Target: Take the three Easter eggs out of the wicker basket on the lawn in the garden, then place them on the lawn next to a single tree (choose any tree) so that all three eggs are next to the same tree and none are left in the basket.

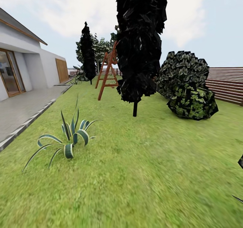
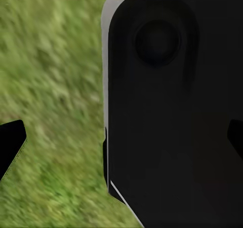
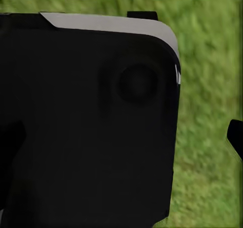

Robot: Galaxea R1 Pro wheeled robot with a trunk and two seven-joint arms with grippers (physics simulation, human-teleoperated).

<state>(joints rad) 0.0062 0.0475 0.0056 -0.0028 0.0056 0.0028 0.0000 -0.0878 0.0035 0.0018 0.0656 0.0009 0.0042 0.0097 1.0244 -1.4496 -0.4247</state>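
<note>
Green lawn [image 1: 141, 174] spreads ahead, under my claws. Dark conifer [image 1: 140, 42] far ahead. Striped agave [image 1: 69, 136] nearer, left. Basket, eggs unseen. My left fingertips [image 2: 10, 147] spread wide, holding nothing; right grip unclear. Judgement: eggs light, smooth, fragile; pinch gently across middle.

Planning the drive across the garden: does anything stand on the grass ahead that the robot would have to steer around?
Yes. On the green lawn a striped spiky agave plant stands ahead on the left, a dark conifer ahead at centre, and a round dark bush to the right. No wicker basket or eggs are in view here.
</note>
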